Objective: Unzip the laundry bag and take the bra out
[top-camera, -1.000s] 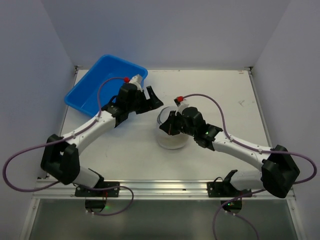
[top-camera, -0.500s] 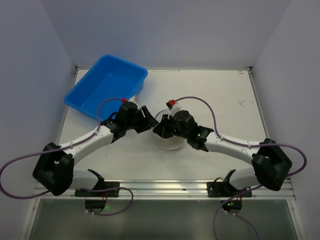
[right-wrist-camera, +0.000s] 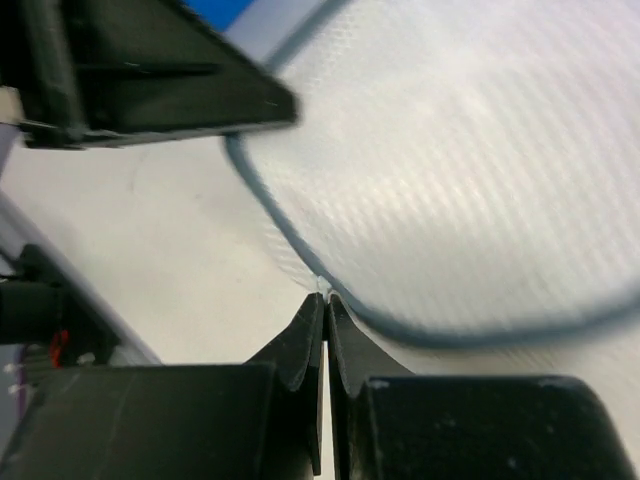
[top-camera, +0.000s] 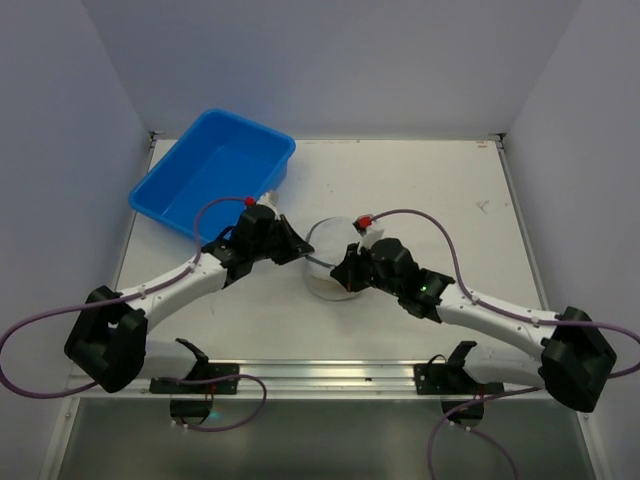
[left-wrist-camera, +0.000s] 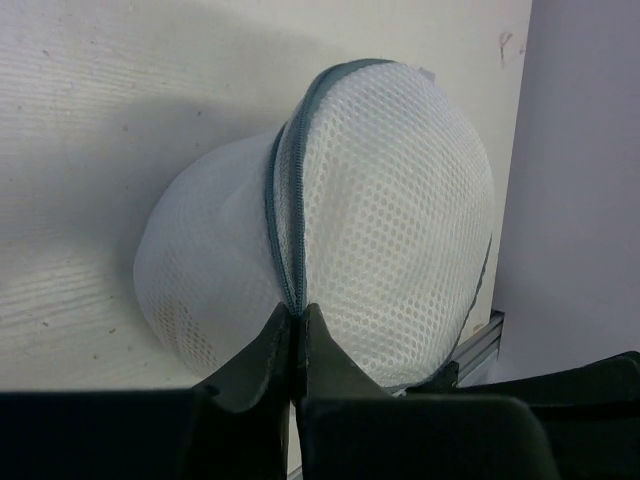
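A: Where was the bag (top-camera: 328,262)?
B: On the table (top-camera: 430,190), between the two arms and well apart from the tub (top-camera: 215,172).
A: And the grippers?
B: Both were clenched. The left gripper (left-wrist-camera: 296,312) pinched the zip (left-wrist-camera: 283,200) where it met the bag's near edge. The right gripper (right-wrist-camera: 324,297) nipped the same band from the bag's other side, on a small pale bit (maybe the pull; too blurred to say).
A: Was there any opening?
B: A narrow gap. The zip's two bands stood apart above the left gripper. I judged that the unzipping had begun and was under way.
A: What about the bra?
B: It wasn't plainly seen, as the mesh hid whatever lay inside. I took it to be in the bag. What was left was to finish running the zip round, part the rim and lift the bra out.
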Controlling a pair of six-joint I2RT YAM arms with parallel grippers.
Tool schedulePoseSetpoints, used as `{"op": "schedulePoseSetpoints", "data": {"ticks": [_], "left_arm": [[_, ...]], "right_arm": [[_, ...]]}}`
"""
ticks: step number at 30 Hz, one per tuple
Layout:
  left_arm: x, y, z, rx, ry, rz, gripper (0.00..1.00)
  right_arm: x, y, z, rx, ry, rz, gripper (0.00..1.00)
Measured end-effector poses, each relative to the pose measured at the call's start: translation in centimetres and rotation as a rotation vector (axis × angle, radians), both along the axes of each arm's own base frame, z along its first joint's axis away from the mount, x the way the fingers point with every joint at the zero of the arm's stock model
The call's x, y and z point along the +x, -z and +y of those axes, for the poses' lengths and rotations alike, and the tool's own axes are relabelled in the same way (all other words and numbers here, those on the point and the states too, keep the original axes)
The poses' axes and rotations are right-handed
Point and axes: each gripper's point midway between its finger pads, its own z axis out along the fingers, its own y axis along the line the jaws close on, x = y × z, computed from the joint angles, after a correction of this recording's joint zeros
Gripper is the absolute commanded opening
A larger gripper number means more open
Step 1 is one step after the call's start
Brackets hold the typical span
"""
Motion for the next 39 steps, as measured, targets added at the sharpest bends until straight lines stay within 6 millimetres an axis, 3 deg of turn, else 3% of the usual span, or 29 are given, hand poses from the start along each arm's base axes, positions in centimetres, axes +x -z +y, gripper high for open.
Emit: {"op": "schedulePoseSetpoints", "data": {"ticks": [2, 7, 10, 13, 15, 16, 18, 19, 20, 22, 24, 27, 32, 36, 39], "left_arm": [[0.2, 0.2, 0.3, 0.007, -0.001, -0.001, 0.0], [0.6, 0.5, 0.8, 0.042, 0.044, -0.031, 0.0], [0.8, 0.1, -0.1, 0.056, 0.124, -0.066, 0.0], [2.5, -0.2, -0.2, 0.099, 0.175, -0.111, 0.03], [4.1, -0.6, -0.5, 0.127, 0.196, -0.139, 0.17], [5.2, -0.8, -0.7, 0.139, 0.204, -0.155, 0.3], [7.1, -1.4, -1.4, 0.15, 0.217, -0.186, 0.41], [8.1, -1.7, -1.8, 0.151, 0.22, -0.196, 0.57], [8.9, -2.1, -2.2, 0.149, 0.227, -0.211, 0.65], [10.1, -3.0, -2.9, 0.132, 0.223, -0.225, 0.8], [10.3, -3.5, -3.0, 0.117, 0.209, -0.221, 0.86], [9.8, -3.7, -2.3, 0.11, 0.162, -0.19, 0.89], [6.3, -3.7, 0.1, 0.107, 0.096, -0.141, 0.9], [4.7, -3.7, 0.7, 0.084, 0.076, -0.119, 0.81], [3.2, -2.1, 0.6, 0.082, 0.082, -0.071, 0.72]], "right_arm": [[0.1, 0.5, -2.3, -0.041, 0.043, 0.002, 0.0], [3.0, 1.7, -10.4, -0.097, 0.293, 0.046, 0.0], [3.4, 1.7, -11.7, -0.108, 0.337, 0.07, 0.0], [3.7, 1.5, -11.1, -0.121, 0.313, 0.094, 0.0], [3.8, 1.5, -10.3, -0.111, 0.28, 0.113, 0.0], [3.6, 1.6, -9.8, -0.102, 0.257, 0.129, 0.0], [3.1, 1.7, -8.4, -0.081, 0.203, 0.158, 0.0], [2.8, 1.6, -7.5, -0.066, 0.172, 0.17, 0.0], [2.5, 1.5, -6.4, -0.053, 0.141, 0.178, 0.0], [1.9, 0.9, -4.3, -0.019, 0.083, 0.183, 0.0], [1.6, 0.0, -2.1, 0.018, 0.036, 0.176, 0.0], [1.6, -1.2, 0.4, 0.069, -0.009, 0.159, 0.0], [2.2, -1.5, 2.4, 0.1, -0.028, 0.149, 0.0], [2.4, -1.4, 3.3, 0.105, -0.038, 0.147, 0.0], [2.4, -1.5, 4.0, 0.106, -0.048, 0.143, 0.0]]}}
